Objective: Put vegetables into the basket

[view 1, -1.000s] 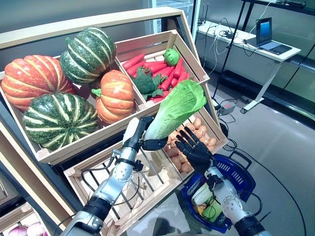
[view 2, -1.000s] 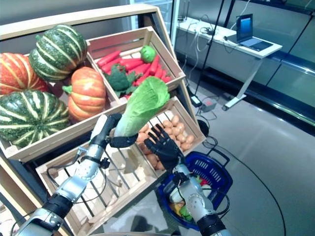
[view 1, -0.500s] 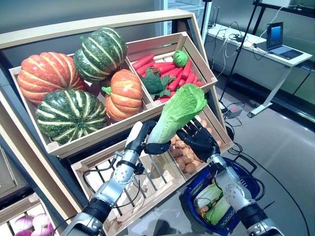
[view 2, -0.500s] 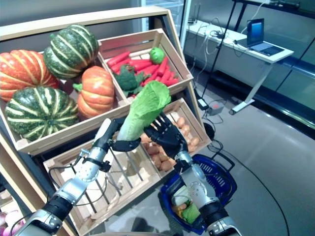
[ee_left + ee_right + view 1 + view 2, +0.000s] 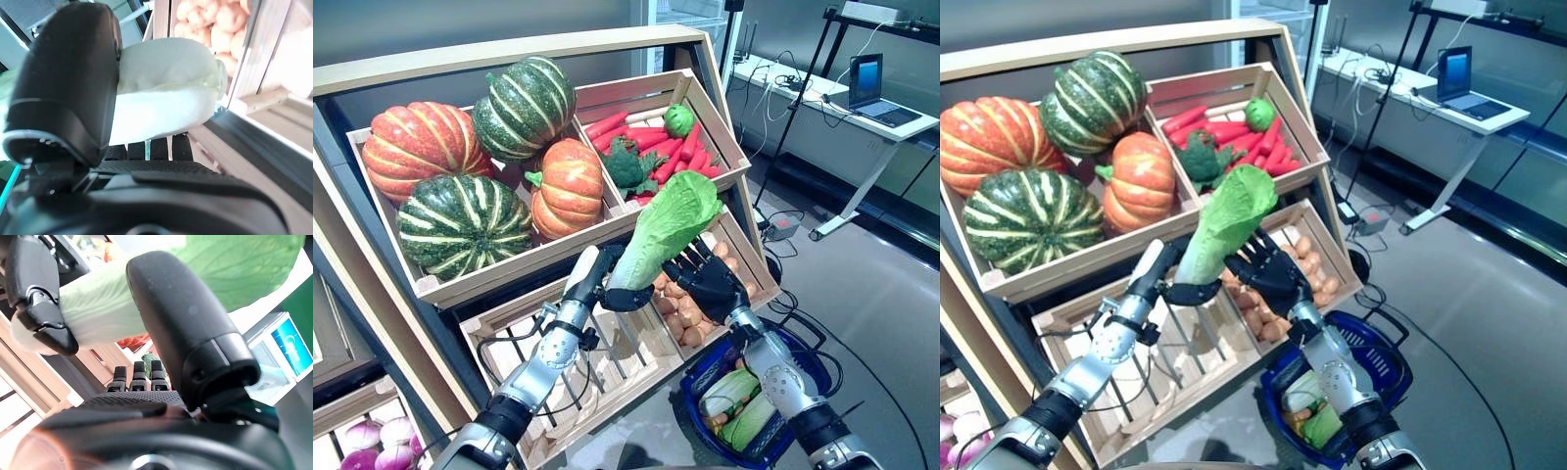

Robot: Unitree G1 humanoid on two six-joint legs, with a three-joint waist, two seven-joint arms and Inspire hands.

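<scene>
My left hand is shut on the white base of a pale green lettuce and holds it upright in front of the wooden stand's lower crates. Its wrist view shows the thumb pressed on the white base. My right hand is open with fingers spread, right beside the lettuce's stem; its thumb lies in front of the leaf. The blue basket stands on the floor below my right arm, with green leafy vegetables and small orange pieces in it.
The wooden stand with slanted crates rises right behind both hands. A crate of small brown round vegetables lies just under the right hand. A white desk with a laptop stands at the back right, with grey floor between.
My right hand has risen a little beside the lettuce. The left hand still holds the lettuce in about the same place. The camera has shifted slightly.
</scene>
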